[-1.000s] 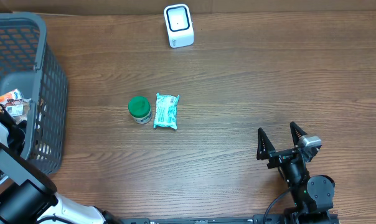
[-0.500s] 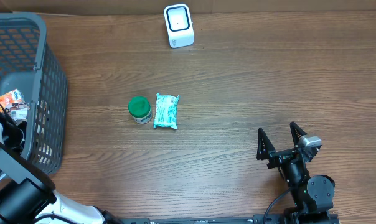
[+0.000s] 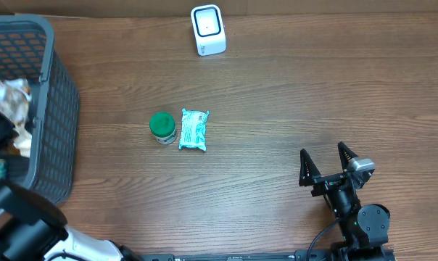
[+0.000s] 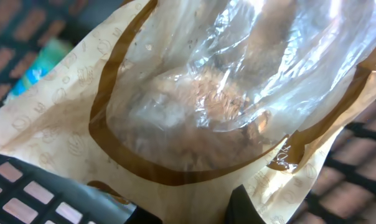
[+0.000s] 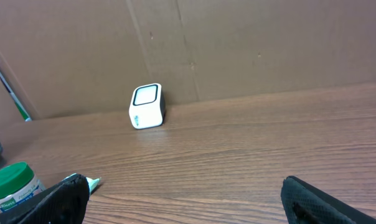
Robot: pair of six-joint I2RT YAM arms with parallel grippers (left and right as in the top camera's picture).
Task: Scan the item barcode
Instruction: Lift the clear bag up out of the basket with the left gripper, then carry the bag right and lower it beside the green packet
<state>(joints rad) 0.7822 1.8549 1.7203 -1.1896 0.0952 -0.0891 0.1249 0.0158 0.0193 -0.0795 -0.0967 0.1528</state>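
L hand (image 4: 191, 208): clenched on bag (image 4: 194, 106), a paper bag w/ clear window and brown trim. Contents pale and crumbly, not identifiable. The bag fills the wrist view. Overhead, it sits crumpled inside the grey basket (image 3: 56, 109) at the far L edge of the wood surface (image 3: 277, 94).

Green-lidded jar (image 3: 162, 126) and teal packet (image 3: 193, 130): just beside each other, mid-surface, well apart from the basket.

Scanner (image 3: 207, 29): white, upright, rear centre.

R hand (image 3: 323, 150): released, fingers spread wide, front R, well apart from all items.
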